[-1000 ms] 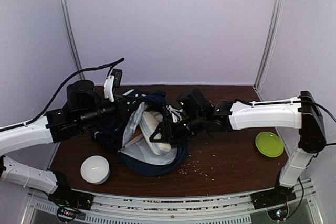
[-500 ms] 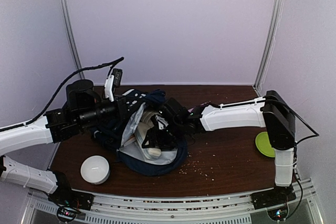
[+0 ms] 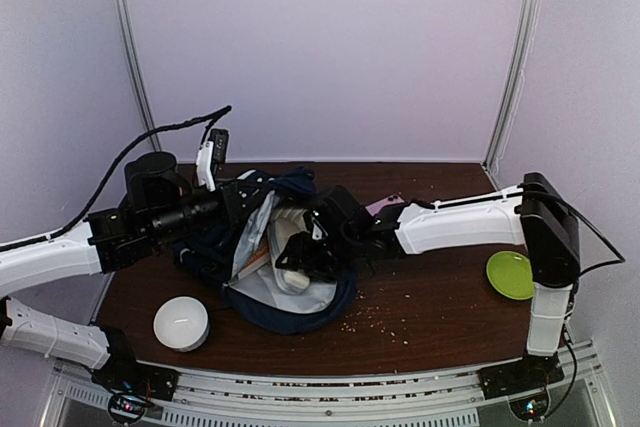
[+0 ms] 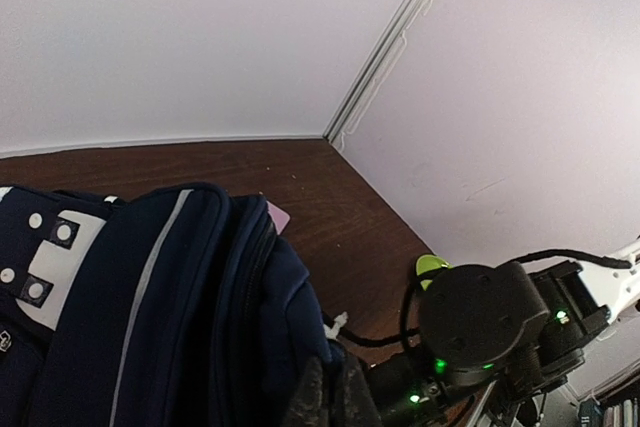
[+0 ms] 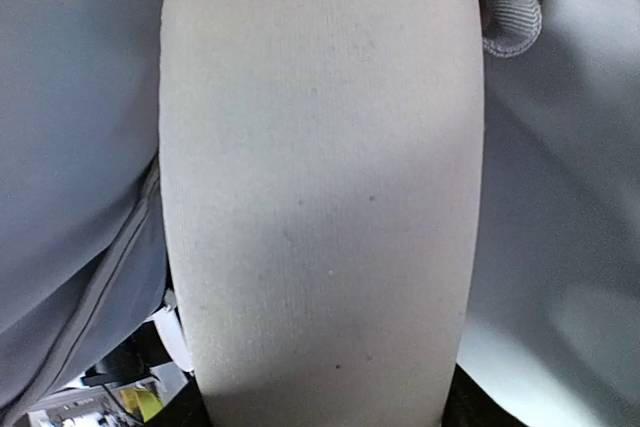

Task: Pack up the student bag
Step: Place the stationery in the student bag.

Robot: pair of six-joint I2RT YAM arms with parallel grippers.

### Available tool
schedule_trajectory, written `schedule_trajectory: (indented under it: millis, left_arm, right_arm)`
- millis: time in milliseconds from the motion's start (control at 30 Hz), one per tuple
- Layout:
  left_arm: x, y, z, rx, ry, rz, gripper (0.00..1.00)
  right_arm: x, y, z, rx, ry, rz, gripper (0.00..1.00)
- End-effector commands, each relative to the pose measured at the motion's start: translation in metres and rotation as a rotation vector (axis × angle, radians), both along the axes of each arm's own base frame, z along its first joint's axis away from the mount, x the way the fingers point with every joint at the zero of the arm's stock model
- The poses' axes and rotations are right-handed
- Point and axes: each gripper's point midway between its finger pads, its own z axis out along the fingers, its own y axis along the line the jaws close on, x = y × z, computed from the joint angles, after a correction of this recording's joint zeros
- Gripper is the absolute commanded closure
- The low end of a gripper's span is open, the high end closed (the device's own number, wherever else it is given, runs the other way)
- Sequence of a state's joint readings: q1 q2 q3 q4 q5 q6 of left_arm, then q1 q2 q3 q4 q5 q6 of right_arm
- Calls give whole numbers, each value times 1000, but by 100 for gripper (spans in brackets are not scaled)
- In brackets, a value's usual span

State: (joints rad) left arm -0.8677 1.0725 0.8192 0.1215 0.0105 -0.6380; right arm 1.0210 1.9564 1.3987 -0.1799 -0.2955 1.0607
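Note:
The student bag (image 3: 292,315), dark navy with light grey lining, lies open at the table's left centre. My left gripper (image 3: 236,209) is shut on the navy fabric at the bag's upper rim and holds the mouth open; in the left wrist view its fingertips (image 4: 330,395) pinch the bag (image 4: 150,297). My right gripper (image 3: 302,255) reaches into the bag's mouth from the right, shut on a white ribbed pouch (image 3: 292,275). In the right wrist view the pouch (image 5: 320,187) fills the frame between the dark fingers (image 5: 200,415), with grey lining (image 5: 80,147) around it.
A white round container (image 3: 181,323) sits at the front left and a green plate (image 3: 512,274) at the right. A pink flat item (image 3: 385,204) lies behind the right arm. Crumbs (image 3: 375,322) are scattered to the right of the bag.
The right arm has pushed left, carrying the white pouch deeper into the bag's opening. The left arm has held still on the rim.

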Motion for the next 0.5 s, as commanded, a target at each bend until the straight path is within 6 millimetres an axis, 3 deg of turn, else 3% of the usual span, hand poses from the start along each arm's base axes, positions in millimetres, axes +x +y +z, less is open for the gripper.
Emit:
schedule_trajectory:
  millis: [0, 100, 333, 467]
  left_arm:
    - [6, 6, 62, -187, -145, 55, 100]
    - [8, 1, 62, -201, -133, 40, 100]
    - [0, -1, 77, -228, -151, 0, 100]
    - [-6, 0, 85, -239, -159, -27, 100]
  right_arm:
    - [23, -27, 51, 120, -93, -217, 41]
    - [24, -25, 48, 119, -78, -225, 42]
    - [19, 26, 57, 119, -64, -77, 41]
    - [13, 43, 45, 64, -74, -11, 42]
